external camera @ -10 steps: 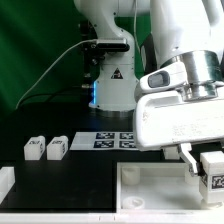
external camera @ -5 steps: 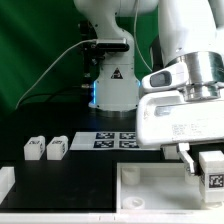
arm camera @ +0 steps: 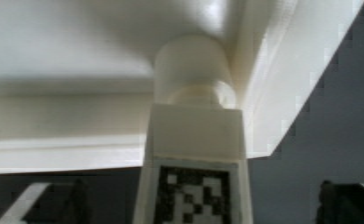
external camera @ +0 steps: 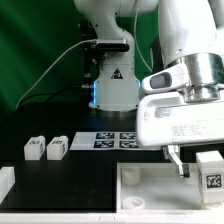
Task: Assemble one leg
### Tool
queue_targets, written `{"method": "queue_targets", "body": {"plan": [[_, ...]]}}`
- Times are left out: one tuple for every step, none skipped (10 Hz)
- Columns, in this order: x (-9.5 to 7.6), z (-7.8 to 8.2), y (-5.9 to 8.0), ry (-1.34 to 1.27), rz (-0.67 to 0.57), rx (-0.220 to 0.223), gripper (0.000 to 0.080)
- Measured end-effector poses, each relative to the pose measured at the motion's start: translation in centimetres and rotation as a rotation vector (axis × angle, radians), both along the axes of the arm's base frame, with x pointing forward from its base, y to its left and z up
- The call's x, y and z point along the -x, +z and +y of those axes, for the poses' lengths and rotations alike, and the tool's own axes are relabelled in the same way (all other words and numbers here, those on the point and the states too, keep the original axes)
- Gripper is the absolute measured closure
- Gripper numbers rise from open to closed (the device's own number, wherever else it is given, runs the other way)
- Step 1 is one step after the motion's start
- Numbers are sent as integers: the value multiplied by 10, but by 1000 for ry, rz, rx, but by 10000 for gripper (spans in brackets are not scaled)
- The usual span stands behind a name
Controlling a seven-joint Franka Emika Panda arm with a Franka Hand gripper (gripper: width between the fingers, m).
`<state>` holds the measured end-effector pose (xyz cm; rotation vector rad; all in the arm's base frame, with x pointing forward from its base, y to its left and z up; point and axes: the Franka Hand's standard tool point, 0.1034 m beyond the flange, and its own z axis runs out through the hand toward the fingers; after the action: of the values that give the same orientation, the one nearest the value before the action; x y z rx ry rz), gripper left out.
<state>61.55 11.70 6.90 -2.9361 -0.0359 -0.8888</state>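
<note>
End effector (arm camera: 195,198) released: in the wrist view both dark fingers (arm camera: 33,202) stand clear of the leg (arm camera: 197,130), with a gap on each side. The leg runs between them, its rounded end set into the inside corner of the tabletop (arm camera: 72,60) where two raised rim walls meet. The leg face toward the camera carries a black-and-white square tag, pattern only, no letters. In the exterior view the same leg stands upright on the tabletop (external camera: 150,188) at the exterior view's right edge, tag facing the camera, and one finger shows just beside it toward the exterior view's left, not touching. The other finger is not visible there. The white housing above has faint grey marks, too blurred to read. The tabletop lies on the black counter (external camera: 90,160) along the near edge. At the exterior view's left, one spare leg (external camera: 34,148) and a second spare leg (external camera: 56,148) sit side by side on the counter, each tagged, well apart from the tabletop. The marker board (external camera: 108,138) lies flat behind them near the arm base (external camera: 110,85), showing black square tags. The base bears a triangular warning sticker (external camera: 117,73), symbol not legible, no brand text readable. Green backdrop (external camera: 35,50) behind, with a white cable (external camera: 50,68) looping to the base.
</note>
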Motion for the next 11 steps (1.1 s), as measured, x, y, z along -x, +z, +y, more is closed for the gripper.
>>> {"method": "queue_targets", "body": {"plan": [[0, 0, 0, 0, 0, 0, 150], [0, 0, 0, 0, 0, 0, 150], [0, 0, 0, 0, 0, 0, 150], [0, 0, 0, 0, 0, 0, 150], [2, -1, -2, 2, 34, -2, 150], [4, -4, 11, 5, 107, -9, 150], [0, -6, 25, 2, 103, -12, 150], [3, -6, 25, 6, 173, -20, 150], [3, -6, 25, 6, 173, -20, 150], [3, -6, 25, 6, 173, -20, 150], [3, -6, 25, 6, 173, -20, 150]]}}
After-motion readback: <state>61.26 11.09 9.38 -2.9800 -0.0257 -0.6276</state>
